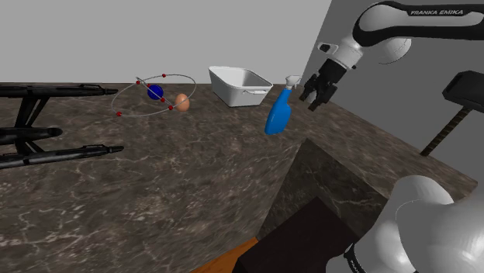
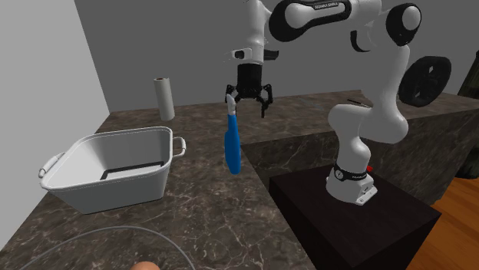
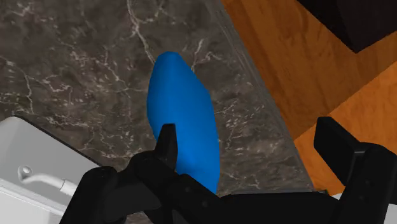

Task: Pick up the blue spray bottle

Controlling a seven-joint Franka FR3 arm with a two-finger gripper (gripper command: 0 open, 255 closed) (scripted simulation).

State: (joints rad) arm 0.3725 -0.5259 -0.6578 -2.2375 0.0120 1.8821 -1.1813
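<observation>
Hovering hand (image 2: pixel 247 104) — fingers spread, gripping nothing | smooth blue teardrop spray bottle (image 2: pixel 231 146) | dark veined marbled counter (image 2: pixel 192 207)

White tub (image 2: pixel 115 188) near bottle (image 2: pixel 232 149), open counter (image 2: pixel 201 201) between

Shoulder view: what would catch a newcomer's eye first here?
The blue spray bottle near the edge of the marble counter, with the black jaws open at its top. Beside it sits a white tub, and further to the shoulder view's left a ringed model.
</observation>
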